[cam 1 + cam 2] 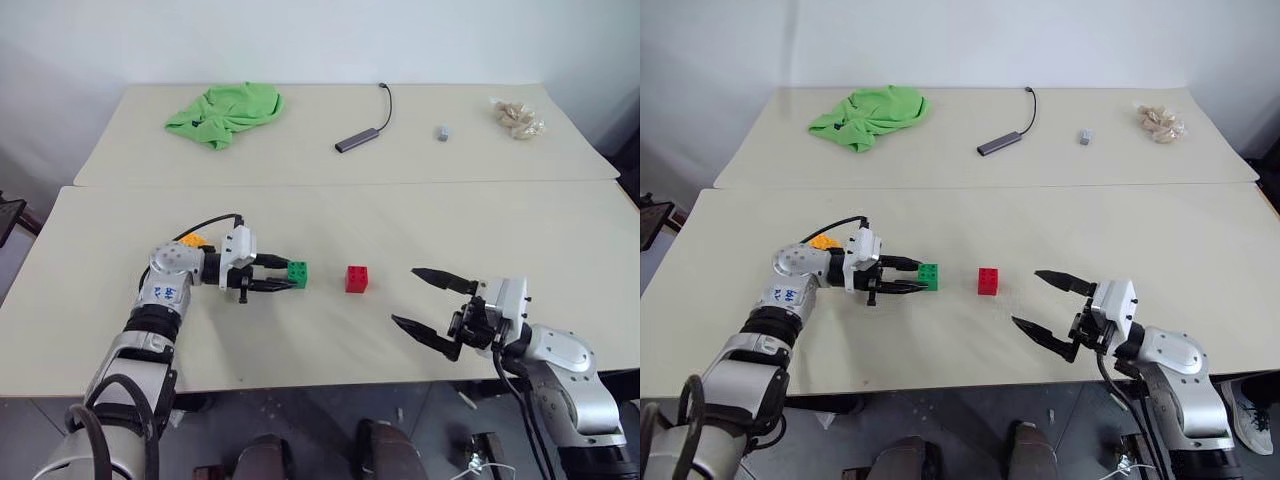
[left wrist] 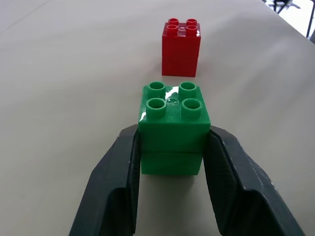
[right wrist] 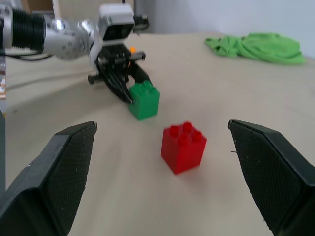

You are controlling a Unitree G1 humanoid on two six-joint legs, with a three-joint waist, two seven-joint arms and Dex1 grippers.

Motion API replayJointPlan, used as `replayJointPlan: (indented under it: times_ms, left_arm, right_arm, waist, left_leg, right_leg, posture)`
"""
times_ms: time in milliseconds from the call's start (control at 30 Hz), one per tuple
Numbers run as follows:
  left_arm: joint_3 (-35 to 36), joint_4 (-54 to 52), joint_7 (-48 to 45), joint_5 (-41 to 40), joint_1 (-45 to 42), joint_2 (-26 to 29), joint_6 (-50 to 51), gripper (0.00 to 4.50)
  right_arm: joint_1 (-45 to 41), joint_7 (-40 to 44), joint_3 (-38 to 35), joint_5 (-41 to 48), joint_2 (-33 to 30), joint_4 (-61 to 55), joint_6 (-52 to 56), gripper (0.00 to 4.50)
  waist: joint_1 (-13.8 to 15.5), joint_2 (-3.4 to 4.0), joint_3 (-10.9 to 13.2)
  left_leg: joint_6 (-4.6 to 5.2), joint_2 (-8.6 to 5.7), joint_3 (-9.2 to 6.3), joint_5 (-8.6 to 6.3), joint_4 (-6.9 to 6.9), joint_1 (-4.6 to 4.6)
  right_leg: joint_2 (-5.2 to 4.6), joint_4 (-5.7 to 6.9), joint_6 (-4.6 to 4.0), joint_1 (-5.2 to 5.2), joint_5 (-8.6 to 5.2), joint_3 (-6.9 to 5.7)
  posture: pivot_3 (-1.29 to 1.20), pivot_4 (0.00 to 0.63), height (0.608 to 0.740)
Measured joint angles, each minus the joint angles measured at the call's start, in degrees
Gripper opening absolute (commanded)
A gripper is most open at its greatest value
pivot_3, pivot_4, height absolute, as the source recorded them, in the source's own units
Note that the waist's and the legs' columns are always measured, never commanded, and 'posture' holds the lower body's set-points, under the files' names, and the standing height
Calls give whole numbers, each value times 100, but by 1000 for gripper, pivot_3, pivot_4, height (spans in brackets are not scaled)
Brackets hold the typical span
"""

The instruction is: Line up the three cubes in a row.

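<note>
Both grippers are over the near table. At the lower right of the head view the right gripper (image 1: 432, 303) hangs with its two black fingers spread wide, nothing between them, pointing toward the middle of the frame. At the left centre the left gripper (image 1: 281, 273) reaches across toward the right, its fingers drawn in on either side of the green cube (image 1: 297, 273); in the left wrist view the pads (image 2: 129, 162) sit against the block's two side faces, and the block rests on the tabletop.

Two cream tables (image 1: 330, 330) stand edge to edge and take up most of the picture, the far one across the upper half. On it, at the upper left, lies a crumpled green cloth (image 1: 227, 112). Near the top centre is a slim grey hub (image 1: 356, 140) with a black cable curling up from it. At the upper right sits a small clear bag of pale pieces (image 1: 517, 117), and just left of that a tiny grey block (image 1: 441, 131).

The red cube (image 1: 356, 279) stands upright, studs up, at the middle of the frame, near the green cube's right and apart from it, with the open right gripper farther off to its right. The orange-yellow cube (image 1: 195, 241) peeks out behind the left wrist, at the left centre, mostly hidden by the arm.
</note>
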Motion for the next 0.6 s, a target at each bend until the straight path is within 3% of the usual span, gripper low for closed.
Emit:
replayJointPlan:
  times_ms: [167,300,367,467,600]
  left_arm:
    - [264,-537,94,-174,315,-3,-16,4008]
    - [737,-2293,514,-606,1455,300,588,4008]
    - [1016,-3261,930,-767,2241,349,870,4364]
    - [1731,-4585,2016,-1048,3719,122,1311,4482]
    - [2781,-5312,3510,-1319,4853,-385,1643,4482]
  right_arm:
    - [-50,-28,41,-5,18,15,-5,4500]
    - [-126,11,101,-2,66,104,-33,4500]
    - [-207,60,145,8,119,145,-48,4500]
    - [-378,215,263,127,141,251,116,4500]
    - [-688,312,431,150,289,354,167,4500]
  waist:
    - [-15,-1,1]
    - [-43,-1,1]
    - [-49,-1,1]
    - [-86,-1,1]
    - [-63,-3,3]
  left_leg:
    - [0,3,-4,0,-1,-1]
    - [0,6,-12,0,0,2]
    - [0,7,-11,0,2,2]
    - [2,12,-17,-2,2,4]
    - [2,16,-24,-2,8,10]
  right_leg:
    - [0,2,0,-2,0,-1]
    - [-2,14,0,-1,0,-3]
    - [-2,10,0,-1,0,-1]
    - [-4,14,0,1,0,0]
    - [-4,15,-5,10,-1,-1]
  posture:
    - [0,150,740]
    - [0,150,740]
    - [0,150,740]
    - [0,150,740]
    - [0,150,740]
